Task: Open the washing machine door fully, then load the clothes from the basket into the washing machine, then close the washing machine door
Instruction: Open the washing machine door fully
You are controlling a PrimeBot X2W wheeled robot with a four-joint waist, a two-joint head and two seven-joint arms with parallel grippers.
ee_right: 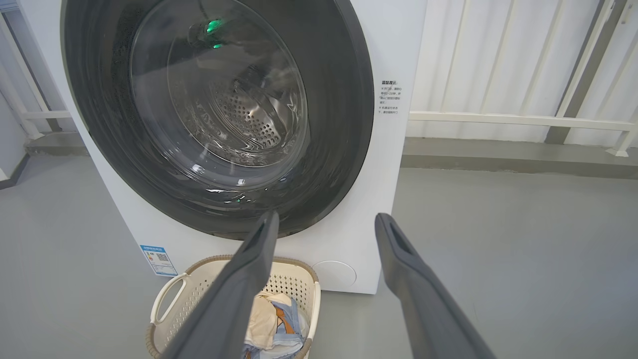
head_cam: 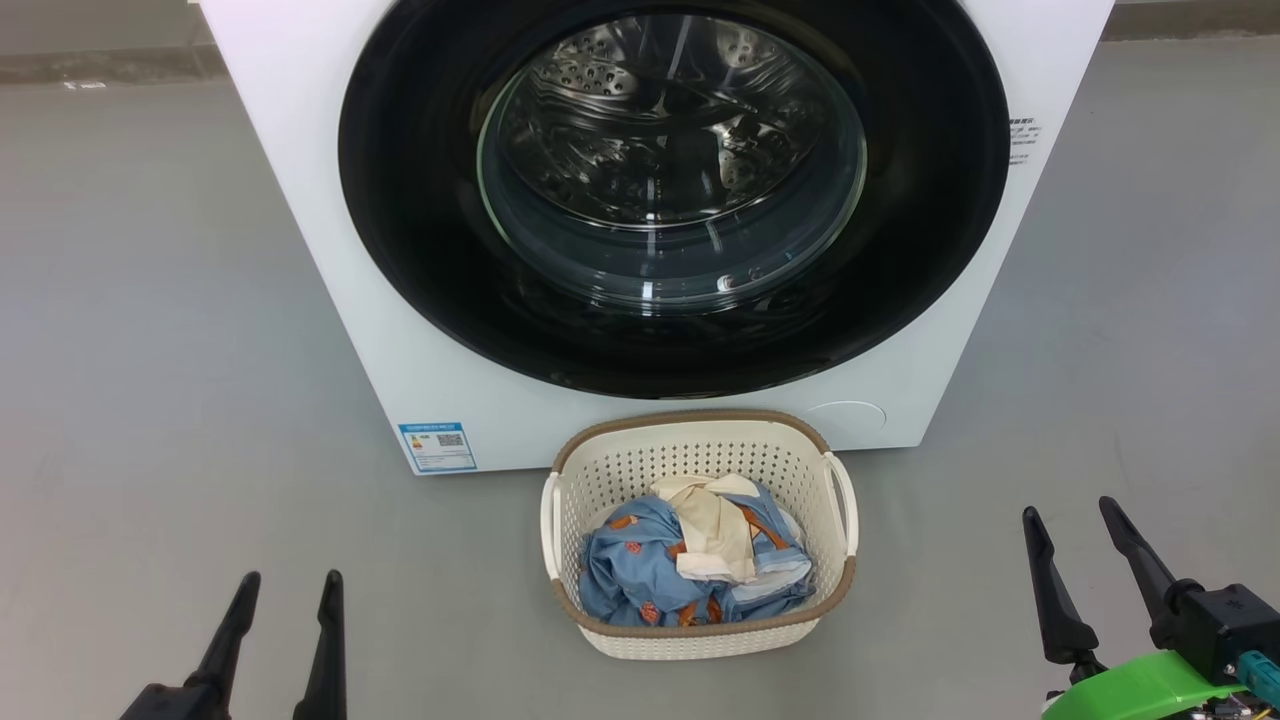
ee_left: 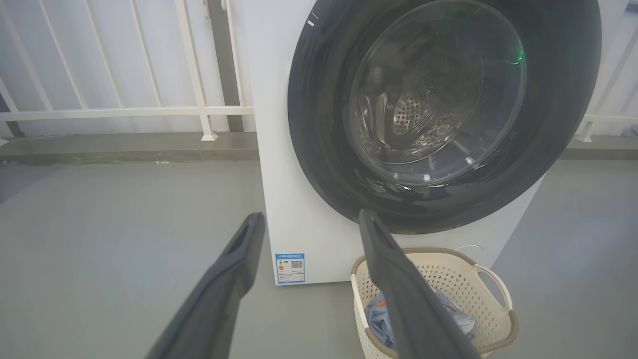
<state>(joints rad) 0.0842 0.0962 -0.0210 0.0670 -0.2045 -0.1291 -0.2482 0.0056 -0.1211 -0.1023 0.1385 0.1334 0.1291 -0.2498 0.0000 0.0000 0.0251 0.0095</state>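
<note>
The left gripper [head_cam: 291, 576] sits low at 7 o'clock in the head view and the right gripper [head_cam: 1068, 508] at 4 o'clock. Each points its two long, dark, tapering fingers up toward the washing machine [head_cam: 300, 200], spread wide with nothing between them. Both hang above the smooth grey floor [head_cam: 150, 350], apart from everything. The boxy white machine fills 12 o'clock. Its round glossy black door [head_cam: 420, 200] looks shut flush, though the latch is not visible, and the bulging clear glass shows the perforated steel drum behind. At 6 o'clock, just in front of the machine, stands the cream perforated plastic basket [head_cam: 700, 460] with a brown woven-look rim. It holds the crumpled blue printed and beige clothes [head_cam: 640, 570].
</note>
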